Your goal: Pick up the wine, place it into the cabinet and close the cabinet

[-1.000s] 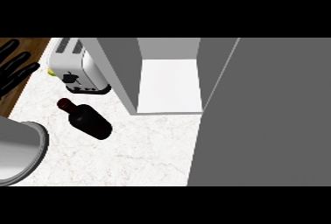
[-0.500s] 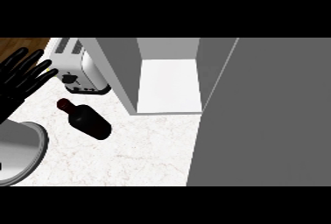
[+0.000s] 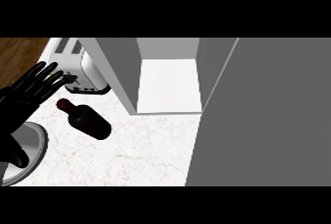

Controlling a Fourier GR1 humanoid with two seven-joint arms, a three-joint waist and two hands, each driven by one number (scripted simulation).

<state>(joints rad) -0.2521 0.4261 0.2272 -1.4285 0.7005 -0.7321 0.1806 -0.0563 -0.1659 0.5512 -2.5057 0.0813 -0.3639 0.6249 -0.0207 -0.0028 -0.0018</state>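
A dark wine bottle [image 3: 88, 120] lies on its side on the white marble counter [image 3: 142, 157], neck pointing to the upper left. My left hand [image 3: 33, 86] hovers just left of and above the bottle's neck, open with its fingers spread, apart from the bottle. The grey cabinet [image 3: 169, 85] stands open to the right of the bottle, showing a white floor inside. Its grey door [image 3: 265, 113] swings out toward me and fills the right side. My right hand does not show.
A silver toaster [image 3: 82, 73] stands at the back left, beside the cabinet's left wall and close to my fingertips. My black left forearm [image 3: 24, 154] shows at the left edge. Brown wood floor [image 3: 19, 52] lies beyond the counter's left edge.
My left hand has come in from the left edge and moved right, toward the bottle's neck. The bottle and cabinet door have not moved.
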